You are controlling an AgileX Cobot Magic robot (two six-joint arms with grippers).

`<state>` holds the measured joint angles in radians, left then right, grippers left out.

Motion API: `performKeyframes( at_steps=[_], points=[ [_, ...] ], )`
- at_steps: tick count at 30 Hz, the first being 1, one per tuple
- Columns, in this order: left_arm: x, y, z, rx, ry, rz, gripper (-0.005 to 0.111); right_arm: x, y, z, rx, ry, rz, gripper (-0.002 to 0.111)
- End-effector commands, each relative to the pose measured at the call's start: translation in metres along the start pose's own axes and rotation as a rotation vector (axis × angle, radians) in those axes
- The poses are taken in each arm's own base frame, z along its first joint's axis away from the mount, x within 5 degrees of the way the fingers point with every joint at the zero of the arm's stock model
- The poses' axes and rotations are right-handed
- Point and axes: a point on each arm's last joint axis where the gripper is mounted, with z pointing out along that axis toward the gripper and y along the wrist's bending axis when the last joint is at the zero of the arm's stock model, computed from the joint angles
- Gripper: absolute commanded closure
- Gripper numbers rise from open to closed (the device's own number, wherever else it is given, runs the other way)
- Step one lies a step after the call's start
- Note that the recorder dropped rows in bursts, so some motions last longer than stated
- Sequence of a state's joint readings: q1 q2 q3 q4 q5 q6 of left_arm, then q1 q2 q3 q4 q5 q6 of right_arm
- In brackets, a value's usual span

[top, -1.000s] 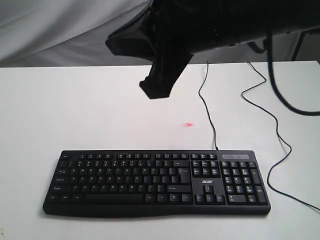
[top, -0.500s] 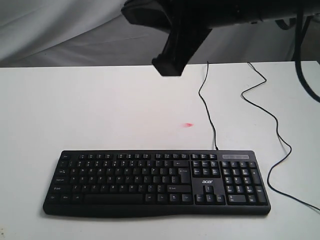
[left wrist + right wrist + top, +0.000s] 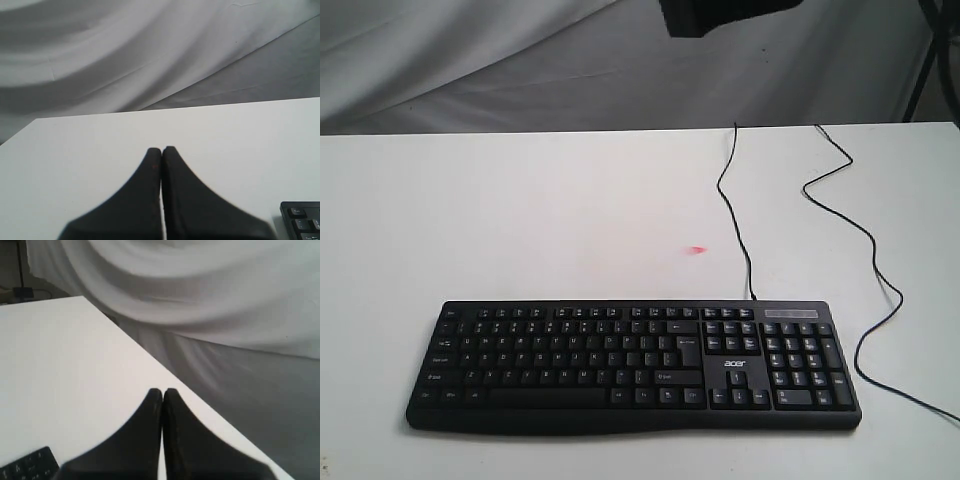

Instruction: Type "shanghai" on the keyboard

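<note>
The wide black keyboard (image 3: 633, 366) with number pad and white "acer" logo lies along the near edge of the white table (image 3: 520, 220). Only a corner of the keyboard (image 3: 301, 220) shows in the left wrist view, and another corner of the keyboard (image 3: 29, 465) in the right wrist view. My left gripper (image 3: 161, 149) is shut with nothing between its fingers, held above bare table. My right gripper (image 3: 162, 390) is shut and empty too, near the table's edge. A dark piece of an arm (image 3: 725, 14) shows at the top of the exterior view.
The keyboard's thin black cable (image 3: 735, 215) runs from its back edge to the far side of the table. A second black cable (image 3: 865, 260) loops along the right side. A small red spot (image 3: 697, 250) marks the table behind the keyboard. Grey cloth (image 3: 470, 60) hangs behind.
The dark arm that hung over the far middle of the table has risen and drawn back up and to the right, almost leaving the exterior view. The keyboard has not moved.
</note>
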<state>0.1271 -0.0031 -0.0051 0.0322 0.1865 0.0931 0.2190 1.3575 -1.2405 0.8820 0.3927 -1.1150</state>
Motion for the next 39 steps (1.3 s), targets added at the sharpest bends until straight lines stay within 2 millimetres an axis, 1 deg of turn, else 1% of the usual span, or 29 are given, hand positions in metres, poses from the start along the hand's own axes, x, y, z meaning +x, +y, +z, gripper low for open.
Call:
performKeyframes(
  at_steps=[1,5,8,12,13,15,17,23,24,25,26,27,28,29,30,31,33,35,37,39],
  points=[
    [0.002,0.0,0.001,0.005,0.005,-0.003,0.106,0.008,-0.007,-0.018,-0.025,0.115,-0.013,0.108],
    [0.002,0.0,0.001,0.005,0.005,-0.003,0.106,0.004,-0.011,-0.048,0.046,0.181,-0.025,0.108],
    [0.002,0.0,0.001,0.005,0.005,-0.003,0.106,-0.007,-0.011,-0.078,0.141,0.157,-0.018,0.108],
    [0.002,0.0,0.001,0.005,0.005,-0.003,0.106,-0.022,-0.004,-0.119,0.227,0.079,0.034,0.108],
    [0.002,0.0,0.001,0.005,0.005,-0.003,0.106,-0.023,-0.001,-0.126,0.236,0.061,0.04,0.108],
    [0.002,0.0,0.001,0.005,0.005,-0.003,0.106,-0.024,0.005,-0.143,0.261,0.004,0.046,0.108],
    [0.002,0.0,0.001,0.005,0.005,-0.003,0.106,-0.02,0.011,-0.157,0.291,-0.059,0.046,0.108],
    [0.002,0.0,0.001,0.005,0.005,-0.003,0.106,0.018,0.027,-0.185,0.405,-0.261,0.037,0.108],
    [0.002,0.0,0.001,0.005,0.005,-0.003,0.106,0.034,0.032,-0.192,0.442,-0.321,0.031,0.108],
    [0.002,0.0,0.001,0.005,0.005,-0.003,0.106,0.042,0.034,-0.195,0.471,-0.358,0.026,0.108],
    [0.002,0.0,0.001,0.005,0.005,-0.003,0.106,0.06,0.038,-0.2,0.516,-0.384,0.026,0.108],
    [0.002,0.0,0.001,0.005,0.005,-0.003,0.106,0.067,0.039,-0.202,0.531,-0.385,0.036,0.108],
    [0.002,0.0,0.001,0.005,0.005,-0.003,0.106,0.084,0.042,-0.204,0.561,-0.367,0.05,0.108],
    [0.002,0.0,0.001,0.005,0.005,-0.003,0.106,0.091,0.043,-0.205,0.569,-0.353,0.053,0.108],
    [0.002,0.0,0.001,0.005,0.005,-0.003,0.106,0.105,0.045,-0.204,0.581,-0.323,0.084,0.108],
    [0.002,0.0,0.001,0.005,0.005,-0.003,0.106,0.109,0.046,-0.204,0.578,-0.307,0.103,0.108],
    [0.002,0.0,0.001,0.005,0.005,-0.003,0.106,0.124,0.055,-0.204,0.52,-0.196,0.165,0.108],
    [0.002,0.0,0.001,0.005,0.005,-0.003,0.106,0.129,0.061,-0.207,0.486,-0.153,0.189,0.108],
    [0.002,0.0,0.001,0.005,0.005,-0.003,0.106,0.133,0.068,-0.215,0.485,-0.113,0.138,0.108],
    [0.002,0.0,0.001,0.005,0.005,-0.003,0.106,0.133,0.073,-0.229,0.527,-0.139,0.049,0.108]
  ],
)
